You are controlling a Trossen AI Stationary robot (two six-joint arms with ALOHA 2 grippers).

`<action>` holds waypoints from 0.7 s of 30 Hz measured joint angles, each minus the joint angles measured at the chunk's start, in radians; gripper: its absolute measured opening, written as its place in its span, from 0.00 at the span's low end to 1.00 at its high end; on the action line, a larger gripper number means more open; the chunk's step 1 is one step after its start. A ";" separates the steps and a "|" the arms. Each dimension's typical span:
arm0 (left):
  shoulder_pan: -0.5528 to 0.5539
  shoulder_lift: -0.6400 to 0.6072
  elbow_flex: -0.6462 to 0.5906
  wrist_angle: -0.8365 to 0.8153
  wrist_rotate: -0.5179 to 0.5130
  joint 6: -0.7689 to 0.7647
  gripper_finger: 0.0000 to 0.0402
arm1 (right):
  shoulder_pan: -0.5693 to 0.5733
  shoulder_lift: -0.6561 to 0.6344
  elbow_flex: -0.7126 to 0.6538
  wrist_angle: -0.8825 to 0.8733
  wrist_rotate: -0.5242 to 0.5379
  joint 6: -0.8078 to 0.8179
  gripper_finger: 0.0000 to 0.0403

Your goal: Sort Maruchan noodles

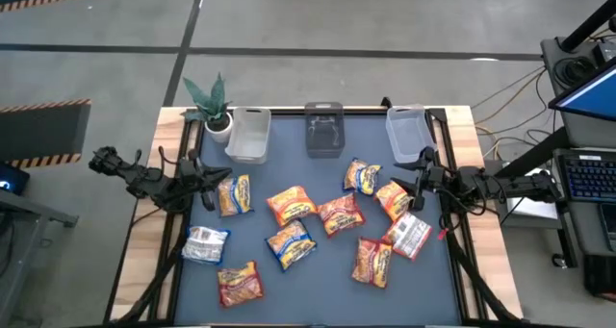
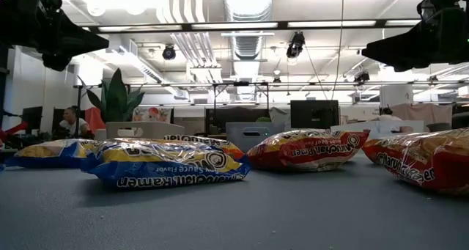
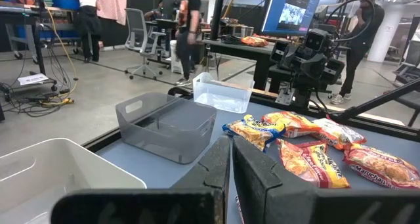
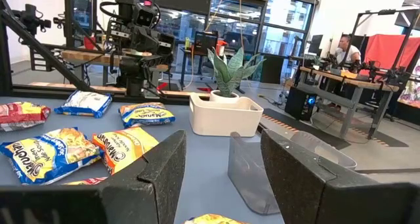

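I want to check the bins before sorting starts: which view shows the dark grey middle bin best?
The left wrist view: the dark grey bin sits close, its walls and inside visible. The high view shows it small from above; the low view shows only its wall behind packets; the right wrist view shows it close but partly hidden behind a finger.

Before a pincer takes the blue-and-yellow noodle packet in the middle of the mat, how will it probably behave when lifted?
The blue-and-yellow packet looks puffy and crinkled, so its wrapper will probably dent and slide a little under the fingers. It lies flat and low, so it should not roll or tip. It seems light for its size, and a push would likely skid it across the smooth mat.
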 joint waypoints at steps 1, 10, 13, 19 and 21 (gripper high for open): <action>0.000 0.000 0.000 0.000 0.000 0.000 0.00 | 0.000 0.000 0.000 0.000 0.000 0.000 0.46; 0.000 0.000 0.000 0.000 0.000 0.000 0.00 | 0.000 0.000 0.000 0.000 0.000 0.000 0.46; 0.000 0.000 0.000 0.000 0.000 0.000 0.00 | 0.000 0.000 0.000 0.000 0.000 0.000 0.46; 0.000 0.000 0.000 0.000 0.000 0.000 0.00 | 0.000 0.000 0.000 0.000 0.000 0.000 0.46; 0.000 0.000 0.000 0.000 0.000 0.000 0.00 | 0.000 0.000 0.000 0.000 0.000 0.000 0.46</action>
